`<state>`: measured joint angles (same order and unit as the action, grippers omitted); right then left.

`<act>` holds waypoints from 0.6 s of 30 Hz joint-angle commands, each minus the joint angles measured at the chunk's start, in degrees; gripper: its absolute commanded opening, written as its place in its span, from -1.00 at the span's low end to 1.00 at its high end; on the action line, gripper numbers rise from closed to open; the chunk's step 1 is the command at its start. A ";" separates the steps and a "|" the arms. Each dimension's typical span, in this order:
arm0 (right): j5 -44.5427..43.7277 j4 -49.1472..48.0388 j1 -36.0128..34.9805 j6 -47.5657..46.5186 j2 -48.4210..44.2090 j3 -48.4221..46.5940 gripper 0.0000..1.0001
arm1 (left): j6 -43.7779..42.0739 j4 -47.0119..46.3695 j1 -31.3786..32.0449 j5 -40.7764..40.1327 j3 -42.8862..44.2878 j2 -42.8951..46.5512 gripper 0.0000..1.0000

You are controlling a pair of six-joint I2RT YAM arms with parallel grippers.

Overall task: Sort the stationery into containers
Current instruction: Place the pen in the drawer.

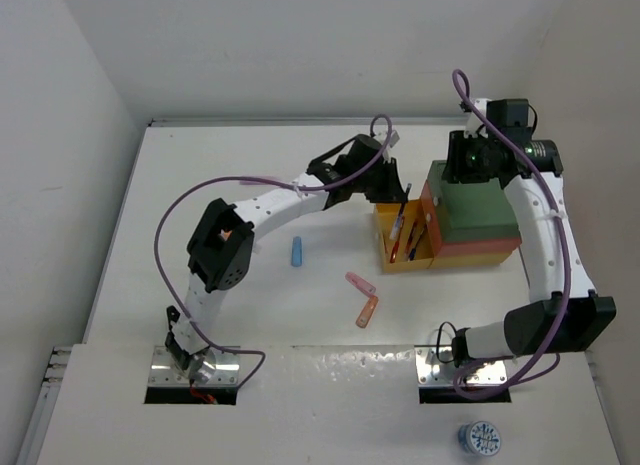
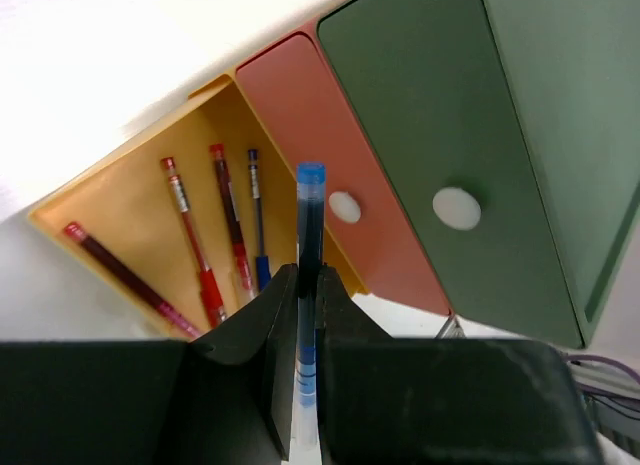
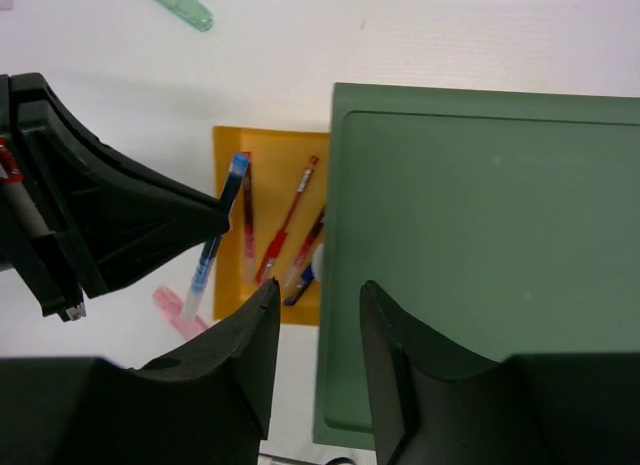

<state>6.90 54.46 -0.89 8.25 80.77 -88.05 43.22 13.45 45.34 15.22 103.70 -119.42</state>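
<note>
A white table (image 1: 200, 185) is seen from above, enclosed on three sides by plain white walls: a left wall (image 1: 50, 135), a back wall (image 1: 300, 45) and a right wall (image 1: 600, 85). The surface is evenly lit, and only soft shadows are cast. A seam (image 1: 330, 348) is seen across the near part of the tabletop, and a small round blue-and-white object (image 1: 479, 439) is set near the front right corner.

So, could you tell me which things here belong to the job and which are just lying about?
Job: blue pen in left gripper, red pens, yellow tray, red-orange tray, green tray, blue marker, pink marker, orange marker, mint marker.
Lying about: round blue-and-white object at the near edge.
</note>
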 commanded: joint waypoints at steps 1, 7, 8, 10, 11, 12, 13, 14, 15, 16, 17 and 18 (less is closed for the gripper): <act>-6.53 -2.07 -0.26 -2.10 -2.46 -1.78 -0.29 | 2.56 -3.08 0.97 -0.89 3.87 -1.87 -1.00; -8.49 -0.94 -0.26 -3.85 -2.81 0.24 -0.46 | 1.95 -1.06 2.12 -4.76 4.23 -4.24 -0.44; -7.96 -0.58 -0.43 -4.03 -2.90 0.68 -0.47 | 1.87 -0.89 2.12 -5.72 4.23 -4.33 -0.31; -7.60 -0.49 -0.78 -4.38 -2.99 2.34 -0.47 | 1.34 -0.10 2.03 -6.69 4.58 -4.42 0.00; -7.77 -0.67 -1.05 -4.64 -3.16 2.97 -0.49 | 1.08 0.34 1.77 -7.39 4.76 -4.34 0.08; -8.30 -1.02 -1.14 -5.00 -3.16 4.19 -0.50 | 0.47 0.43 1.51 -7.58 4.76 -4.07 0.14; -9.61 -1.45 -1.14 -5.61 -3.25 4.81 -0.52 | 0.02 0.52 1.24 -7.40 4.76 -3.37 0.21; -9.71 -1.98 -1.14 -5.88 -3.34 5.08 -0.53 | -0.59 1.04 0.46 -7.58 4.67 -2.67 0.21; -9.88 -2.25 -1.22 -6.14 -3.43 5.52 -0.55 | -1.73 1.40 0.01 -7.92 4.32 -1.97 0.21; -10.06 -2.51 -1.22 -6.58 -3.52 6.30 -0.55 | -2.00 1.75 -0.60 -8.19 3.62 -0.13 0.21; -10.41 -2.95 -1.40 -6.67 -3.43 7.10 -0.57 | -2.00 1.58 -2.00 -7.58 0.92 0.93 0.14; -10.59 -3.30 -1.49 -7.02 -3.52 7.45 -0.57 | -1.74 0.62 -3.75 -7.05 -1.29 3.81 0.07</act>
<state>-1.74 54.00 -1.98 2.98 78.72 -81.58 42.50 15.00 45.67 8.69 105.23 -124.01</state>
